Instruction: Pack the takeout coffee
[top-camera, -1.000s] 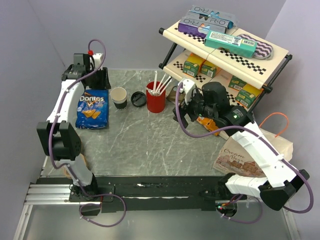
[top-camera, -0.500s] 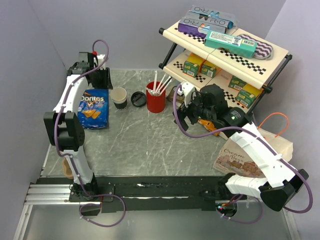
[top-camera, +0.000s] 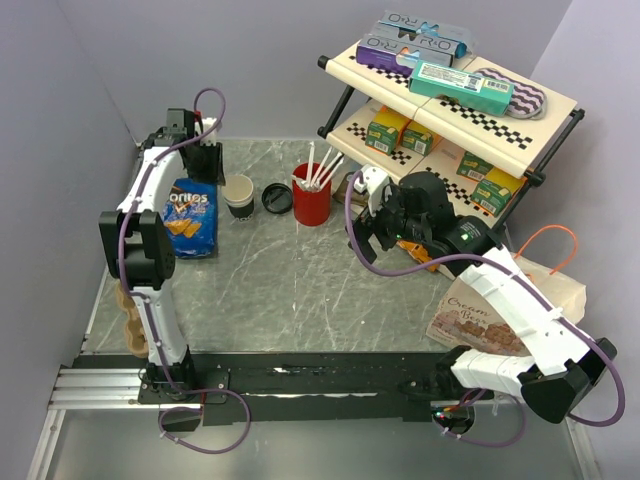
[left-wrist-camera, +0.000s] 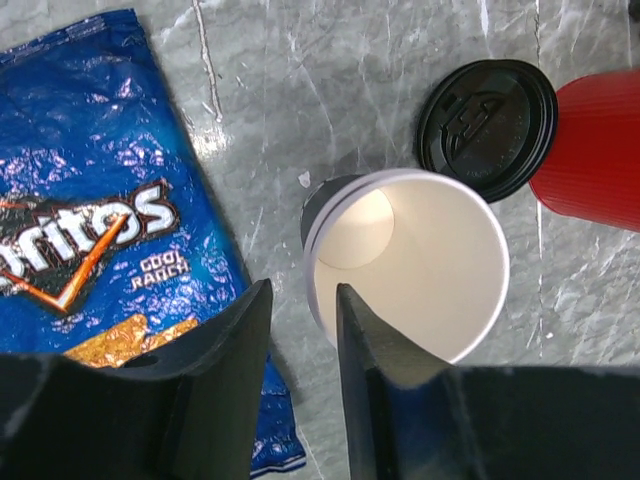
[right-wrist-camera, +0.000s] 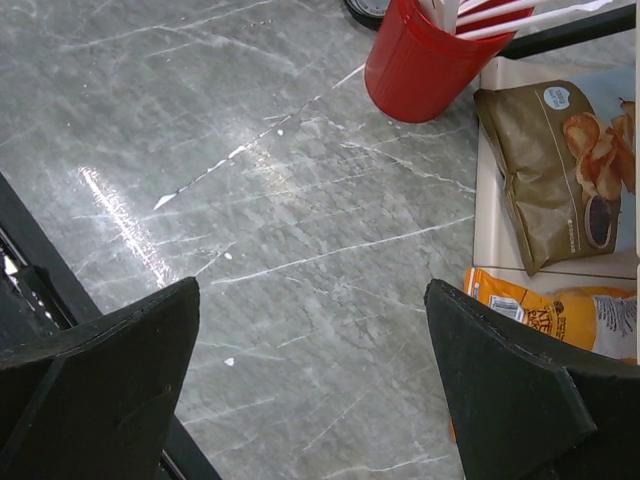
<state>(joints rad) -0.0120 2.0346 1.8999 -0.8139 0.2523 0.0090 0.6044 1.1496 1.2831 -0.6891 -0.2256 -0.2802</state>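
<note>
Nearest the front edge of the worktop (top-camera: 290, 290), at its left side, a tan thing (top-camera: 127, 312) lay half hidden behind the left arm. It was perhaps a cardboard cup carrier, but the view was too poor to be sure. Further in, toward the right edge, the right gripper (right-wrist-camera: 312, 290) hung with its jaws spread wide and nothing between them. Toward the far left corner stood the takeout coffee cup (top-camera: 238, 195), upright and uncovered. Its black lid (top-camera: 276, 197) lay flat between it and the red cup (top-camera: 311, 200), and a blue chips bag (top-camera: 190, 215) lay on the other side. The left gripper (left-wrist-camera: 302, 290) was at the cup's rim, its jaws narrowed to a small gap and gripping nothing that I could see. In my judgement the packing had hardly begun: the lid was not yet on, and the cup was not yet lifted or placed anywhere.
</note>
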